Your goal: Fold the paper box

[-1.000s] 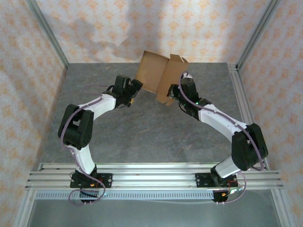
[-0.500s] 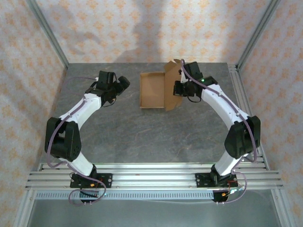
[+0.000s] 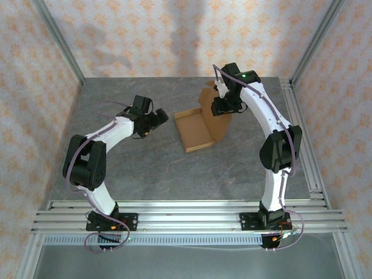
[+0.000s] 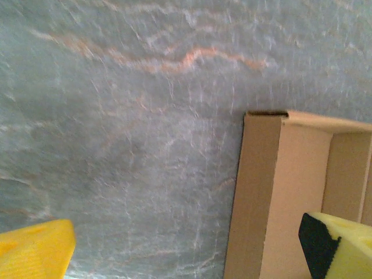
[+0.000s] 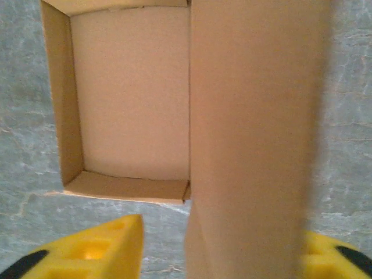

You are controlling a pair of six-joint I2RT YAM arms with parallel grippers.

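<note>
A: How is the box (image 3: 195, 132) looking?

B: It is lying on the counter (image 3: 145, 165), right of centre. It is plain brown cardboard, a shallow open tray with 1 tall flap (image 3: 218, 110) standing up along its right side.

A: And the fingers?

B: The right fingers (image 5: 99, 247) are straddling that flap, released, with a gap showing on 1 side. The left fingers (image 4: 35, 253) are spreading wide and empty, hovering near the tray's left wall.

A: What is differing from before?

B: 1 second ago the box was hanging in the air between the 2 arms. Now it is resting flat, turned at a slant to the back wall, and the left arm is sitting nearer to it than 0.5 seconds ago.
</note>
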